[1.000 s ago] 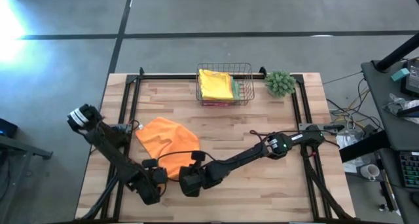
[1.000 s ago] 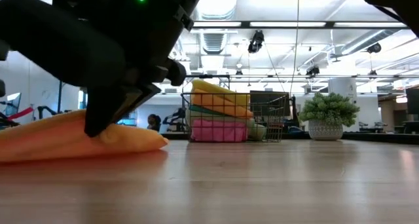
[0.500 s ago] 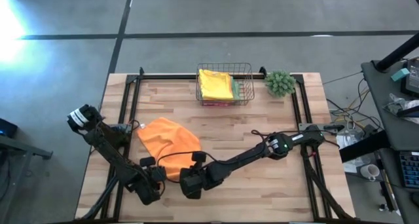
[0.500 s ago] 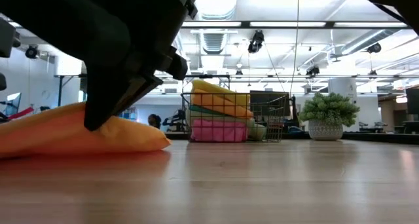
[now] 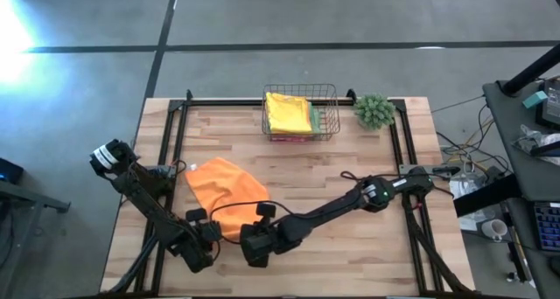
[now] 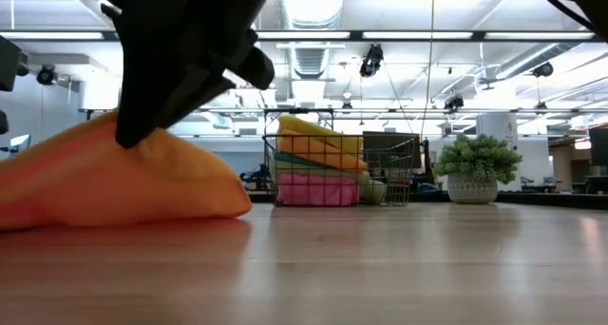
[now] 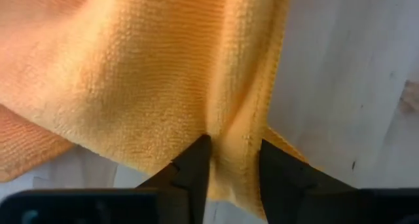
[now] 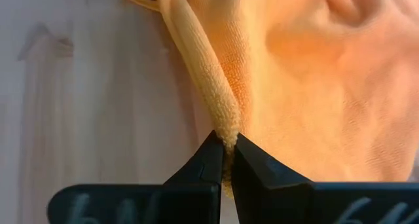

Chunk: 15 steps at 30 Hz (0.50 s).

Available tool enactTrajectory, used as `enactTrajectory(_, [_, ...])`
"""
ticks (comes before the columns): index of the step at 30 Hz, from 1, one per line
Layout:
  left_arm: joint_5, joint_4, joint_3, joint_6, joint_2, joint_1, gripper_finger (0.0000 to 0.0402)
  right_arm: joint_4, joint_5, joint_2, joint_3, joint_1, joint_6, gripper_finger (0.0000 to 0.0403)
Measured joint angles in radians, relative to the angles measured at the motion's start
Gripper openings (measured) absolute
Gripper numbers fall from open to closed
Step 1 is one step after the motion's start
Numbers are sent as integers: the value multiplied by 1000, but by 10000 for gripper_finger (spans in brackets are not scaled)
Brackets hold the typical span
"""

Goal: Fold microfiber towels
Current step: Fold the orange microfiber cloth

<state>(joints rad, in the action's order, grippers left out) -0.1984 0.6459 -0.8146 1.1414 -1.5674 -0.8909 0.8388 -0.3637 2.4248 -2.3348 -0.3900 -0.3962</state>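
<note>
The orange towel [image 5: 225,191] lies ahead of both claws, its near hem pinched by the right claw [image 8: 224,150] and straddled by the half-closed left claw [image 7: 234,162].

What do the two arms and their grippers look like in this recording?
Both arms are dark, jointed and slim, with black cables looping beside them. The left arm has a white-and-black cap at its elbow; the right arm shows a small green light. The left gripper and right gripper have dark wedge-shaped fingers.
</note>
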Motion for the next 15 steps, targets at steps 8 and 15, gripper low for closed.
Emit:
enactTrajectory(8, [-18,1,-8,-55,0,0,7,5,22,-10,0,-3,1,9])
enactTrajectory(15, [3,86,-94,-110,31,0,1,91,33,-35,0,-5,-9,9])
